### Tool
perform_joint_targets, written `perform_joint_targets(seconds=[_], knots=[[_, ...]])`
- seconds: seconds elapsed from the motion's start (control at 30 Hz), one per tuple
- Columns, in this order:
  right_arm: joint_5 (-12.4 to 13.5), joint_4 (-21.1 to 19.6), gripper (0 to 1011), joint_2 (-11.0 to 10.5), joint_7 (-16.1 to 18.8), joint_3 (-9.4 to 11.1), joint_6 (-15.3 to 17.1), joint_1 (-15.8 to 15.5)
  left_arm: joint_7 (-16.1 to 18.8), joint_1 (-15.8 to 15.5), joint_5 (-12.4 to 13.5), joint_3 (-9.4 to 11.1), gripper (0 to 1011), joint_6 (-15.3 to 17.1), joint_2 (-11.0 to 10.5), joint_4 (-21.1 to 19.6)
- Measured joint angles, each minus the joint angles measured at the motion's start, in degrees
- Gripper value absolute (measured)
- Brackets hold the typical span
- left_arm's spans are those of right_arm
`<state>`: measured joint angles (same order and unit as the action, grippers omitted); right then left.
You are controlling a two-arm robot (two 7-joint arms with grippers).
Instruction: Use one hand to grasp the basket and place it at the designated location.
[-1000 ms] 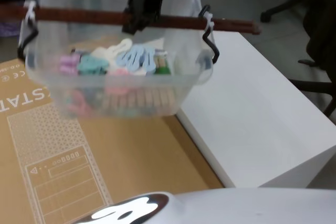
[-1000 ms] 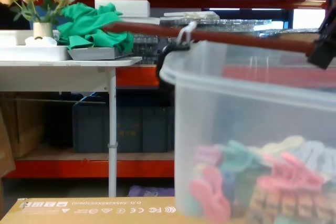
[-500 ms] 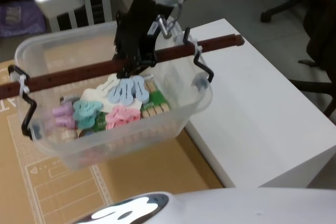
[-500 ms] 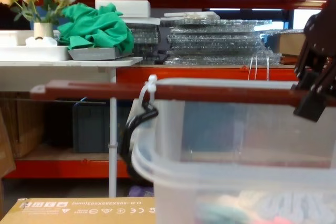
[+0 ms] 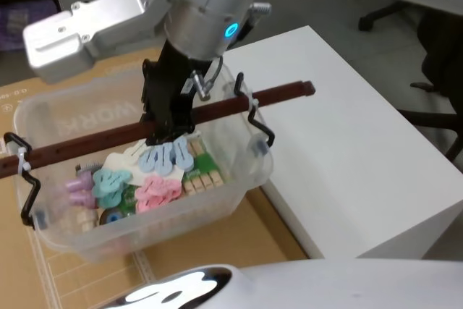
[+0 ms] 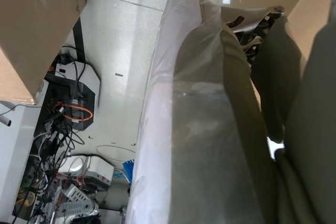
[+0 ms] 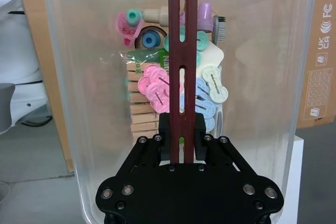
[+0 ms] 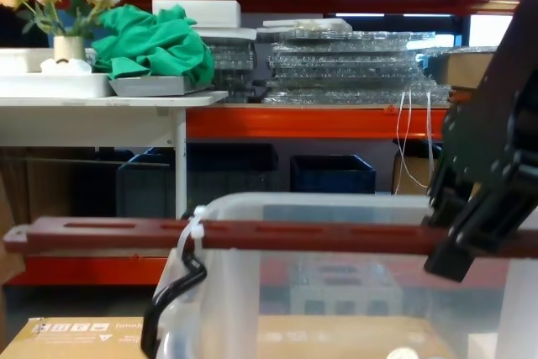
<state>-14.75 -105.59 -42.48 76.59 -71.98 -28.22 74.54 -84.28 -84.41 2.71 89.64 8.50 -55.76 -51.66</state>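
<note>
Right gripper (image 5: 163,131) is clamped on the handle bar (image 5: 87,144), about mid-span. In the right wrist view the two black fingers (image 7: 164,128) sit tight on either side of the slotted bar, touching it.

The bar is hooked at each end to the basket (image 5: 211,206) by a black hook (image 5: 259,119) with a white zip tie. The bar runs tilted in the head view, with its right end higher and poking out past the basket rim over the white table (image 5: 347,150).

The basket sits over the cardboard box (image 5: 224,247). I can't tell whether its base is touching the box or hanging just above it. Its right wall is just beside the white table's near-left edge, apart from it by a thin margin. Inside the basket are pastel clothes pegs (image 5: 160,189) piled on the floor, well below the bar.

Room to move: the white tabletop stretches out to the right of the basket, and cardboard extends in front and to the left. Office chairs (image 5: 434,70) stand well off past the table's far right.

In the chest view the basket rim (image 8: 336,203) sits low, with a side table (image 8: 109,102) and dark blue crates (image 8: 332,172) on orange racking well behind.
</note>
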Motion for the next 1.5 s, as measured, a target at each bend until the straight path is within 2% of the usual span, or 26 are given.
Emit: perform_joint_targets(seconds=[0.23, 0.43, 0.73, 1.03, 1.5], knots=[[-2.74, 0.59, 237, 0.68, -2.80, -1.46, 1.43, -1.47, 0.00, 0.00, 0.00, 0.00, 0, 0.00, 0.00, 0.00], [-3.90, 1.60, 237, 1.29, -4.90, -2.73, 0.74, -2.20, 0.00, 0.00, 0.00, 0.00, 0, 0.00, 0.00, 0.00], [-5.34, 1.80, 237, 2.24, -5.81, -4.77, 0.42, -2.41, 0.00, 0.00, 0.00, 0.00, 0, 0.00, 0.00, 0.00], [-6.29, 2.62, 237, 3.69, -6.31, -6.79, 1.48, -2.34, 0.00, 0.00, 0.00, 0.00, 0, 0.00, 0.00, 0.00], [-7.33, 3.96, 237, 4.87, -6.71, -8.63, 2.40, -2.66, 0.00, 0.00, 0.00, 0.00, 0, 0.00, 0.00, 0.00]])
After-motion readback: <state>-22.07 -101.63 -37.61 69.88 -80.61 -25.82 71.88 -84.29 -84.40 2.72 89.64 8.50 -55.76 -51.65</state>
